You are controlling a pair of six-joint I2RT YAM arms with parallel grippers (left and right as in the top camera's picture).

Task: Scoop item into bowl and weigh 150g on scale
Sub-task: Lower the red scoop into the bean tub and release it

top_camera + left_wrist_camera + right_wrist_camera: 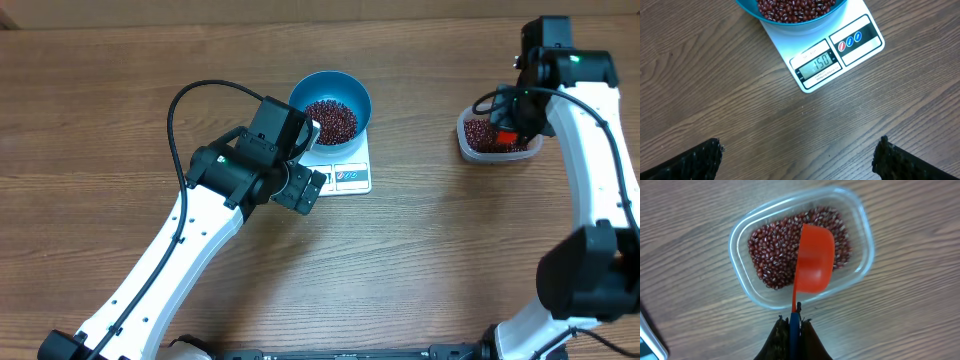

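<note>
Gripping is seen at the right fingers (807, 340): they are clamped shut on the thin handle (794, 311) of an orange scoop (814, 260). The scoop is held over a clear tub (860, 235) toward the table's far right corner. No beans (772, 255) are seen in the scoop's cup; a layer is left in the tub.

The left fingers (695, 162) are spread wide with nothing between them. They hang over bare wood just on the near side of the scale (860, 35); no contact with it is seen from the left wrist.

Task state:
- The blue bowl (362, 92) is set on the scale, close to the far edge, about mid-table.
- A heap of beans (330, 120) is held in the bowl.
- The display (820, 62) is read as 150.
- The target is judged to be met, so scooping is taken as finished.
- Left, at most: the scoop to be put down and both arms pulled clear. The bowl should not be nudged, or the reading would be disturbed.

Surface: a brown wood-grain table (420, 260), flat and matte. No spilled beans are seen around the scale or the tub.

Room: almost nothing is shown. Only a paler strip is made out past the far edge in the overhead view; what it is cannot be told.
</note>
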